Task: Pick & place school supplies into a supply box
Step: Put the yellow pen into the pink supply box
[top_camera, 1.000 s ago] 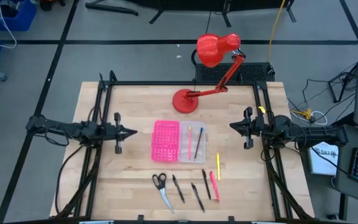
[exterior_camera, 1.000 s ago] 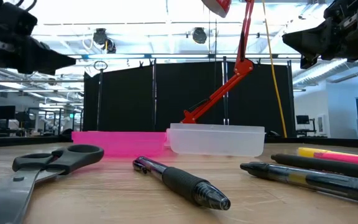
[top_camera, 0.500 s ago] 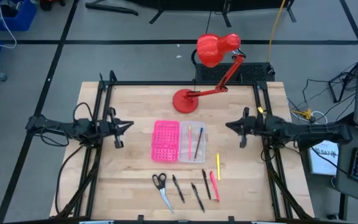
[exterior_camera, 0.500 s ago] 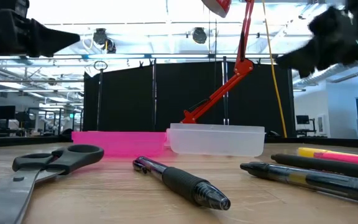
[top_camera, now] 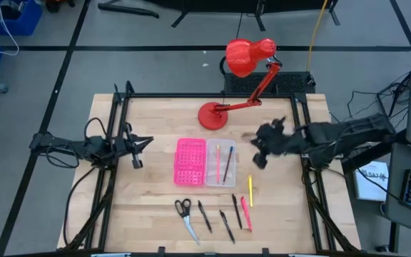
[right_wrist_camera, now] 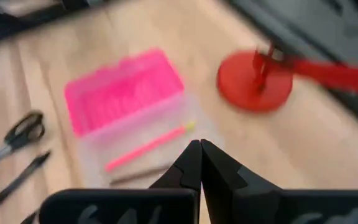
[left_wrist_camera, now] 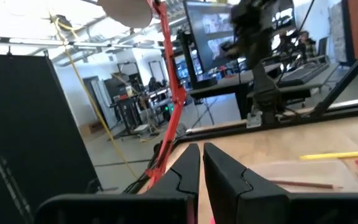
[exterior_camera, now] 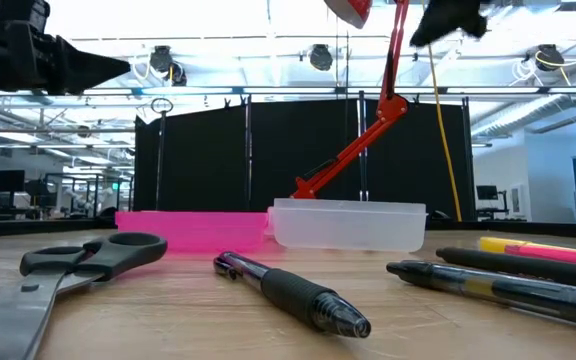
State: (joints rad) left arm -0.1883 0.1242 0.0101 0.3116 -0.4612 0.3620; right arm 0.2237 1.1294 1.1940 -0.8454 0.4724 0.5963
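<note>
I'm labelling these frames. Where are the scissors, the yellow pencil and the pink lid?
scissors (top_camera: 183, 208), high view, on the black handles.
yellow pencil (top_camera: 250, 187), high view, mid-shaft.
pink lid (top_camera: 190, 161), high view, centre of the dotted panel.

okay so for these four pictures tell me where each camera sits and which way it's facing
High view: above the table, looking straight down; both arms show, the left gripper at the left side, the right gripper beside the supply box.
Low view: at table-top height, looking level past the scissors toward the box; arms overhead.
Left wrist view: looks across the table past its own shut fingers.
Right wrist view: looks down past its own shut fingers at the box.
Shared: all four show the red lamp.
</note>
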